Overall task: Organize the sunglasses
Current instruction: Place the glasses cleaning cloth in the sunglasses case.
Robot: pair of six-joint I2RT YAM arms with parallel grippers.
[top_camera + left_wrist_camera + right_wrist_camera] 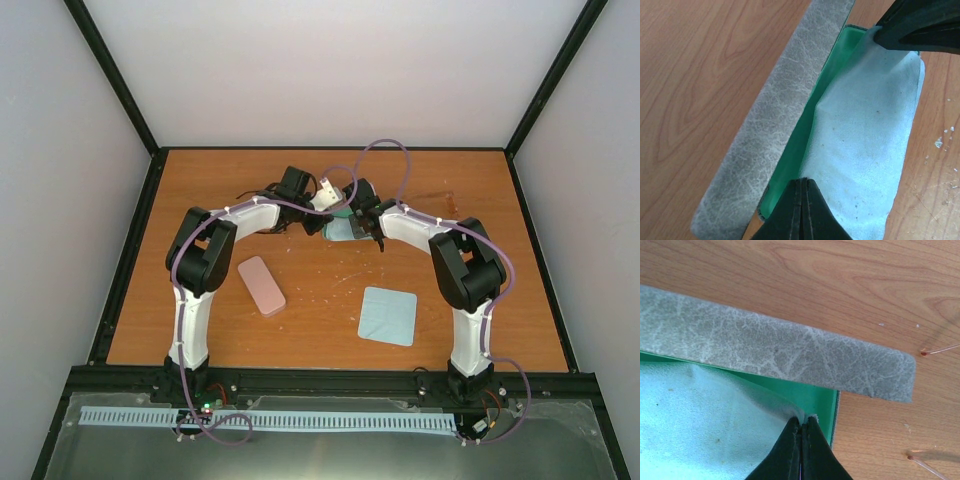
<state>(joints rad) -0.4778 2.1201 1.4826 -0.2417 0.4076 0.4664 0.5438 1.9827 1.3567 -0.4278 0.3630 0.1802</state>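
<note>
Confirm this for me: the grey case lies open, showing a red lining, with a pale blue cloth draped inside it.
One detail is wrong: the lining is green, not red, as the left wrist view shows. The rest holds: the grey case lies open with a pale blue cloth draped inside it.

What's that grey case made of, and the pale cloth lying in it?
The grey case looks like leather or an imitation, matte, with pale crackled veining. Its green lining seems smooth, material unclear. The cloth looks like soft microfibre-type fabric, judging by its folds and fine nap.
</note>
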